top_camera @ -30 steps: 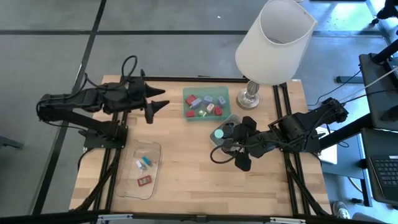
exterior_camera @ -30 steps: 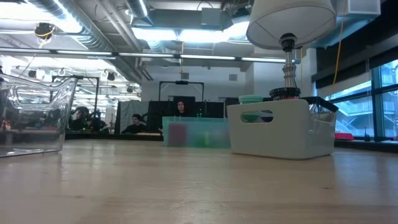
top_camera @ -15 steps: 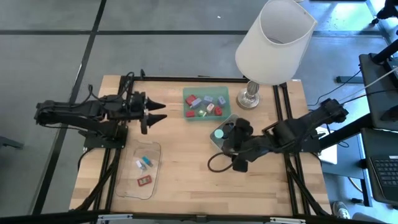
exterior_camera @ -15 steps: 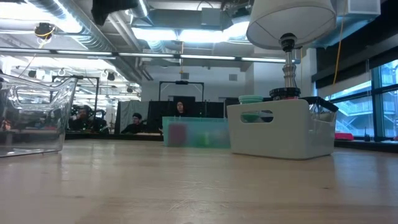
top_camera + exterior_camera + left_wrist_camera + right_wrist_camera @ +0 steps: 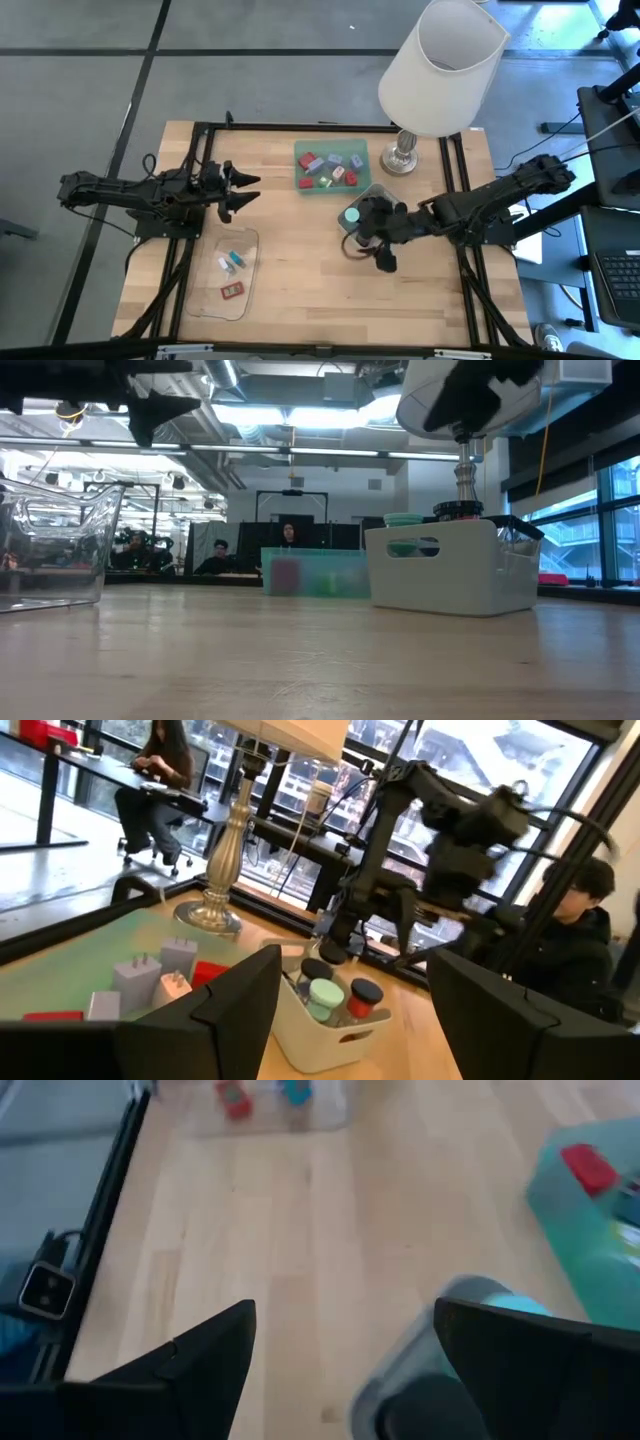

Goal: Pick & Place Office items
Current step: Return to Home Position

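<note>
Small office items lie in three trays. The green tray [image 5: 299, 189] holds red blocks [image 5: 309, 160] and pale blue-grey pieces [image 5: 334, 159]. The grey-white tray [image 5: 372, 190] holds jars with teal and black lids [image 5: 364, 992]. The clear tray [image 5: 208, 296] holds a teal piece [image 5: 235, 261] and a red piece [image 5: 232, 291]. My right gripper [image 5: 373, 234] hangs open above the grey-white tray's near side, the teal lid beside one finger. My left gripper [image 5: 252, 188] hangs open in the air left of the green tray, pointing right.
A white-shaded lamp stands on its metal base [image 5: 402, 155] at the far edge, between the green tray and the right arm; its shade [image 5: 440, 65] overhangs that corner. Bare wood [image 5: 300, 260] lies between the clear tray and the grey-white tray. People sit beyond the table [image 5: 565, 935].
My left gripper has drawn back toward the table's left and near edges and come down. My right gripper has come lower, now showing in the low view. No item has moved.
</note>
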